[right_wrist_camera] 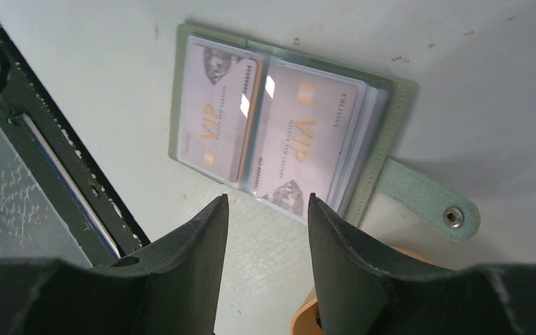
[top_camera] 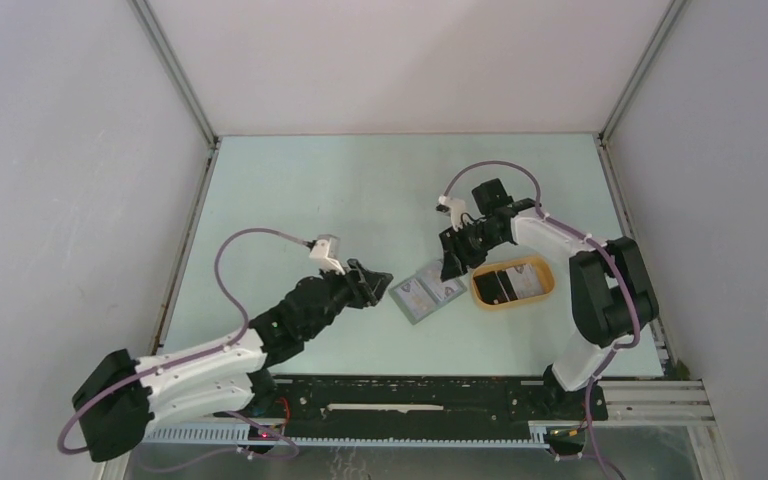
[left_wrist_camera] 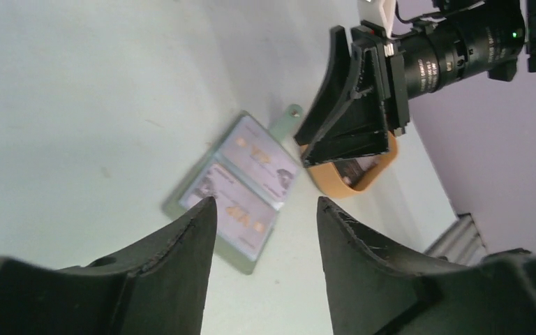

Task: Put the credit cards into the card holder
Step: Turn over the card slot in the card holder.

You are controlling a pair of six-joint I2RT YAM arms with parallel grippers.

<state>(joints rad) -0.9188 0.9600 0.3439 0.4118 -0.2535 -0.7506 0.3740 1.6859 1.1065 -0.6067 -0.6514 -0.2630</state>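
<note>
The grey-green card holder (top_camera: 427,292) lies open on the table, with two pale "VIP" cards (right_wrist_camera: 215,112) in its clear slots and its snap strap (right_wrist_camera: 427,200) stretched out. A black credit card (top_camera: 495,285) and a pale credit card (top_camera: 527,281) lie in the tan tray (top_camera: 480,297). My left gripper (top_camera: 380,283) is open and empty, just left of the holder (left_wrist_camera: 241,188). My right gripper (top_camera: 452,262) is open and empty, hovering above the holder's right edge, next to the tray; the holder (right_wrist_camera: 389,118) lies beyond its fingertips.
The tan tray (left_wrist_camera: 342,183) sits right of the holder, touching its strap side. A black rail (top_camera: 410,400) runs along the table's near edge. Metal frame posts and white walls bound the table.
</note>
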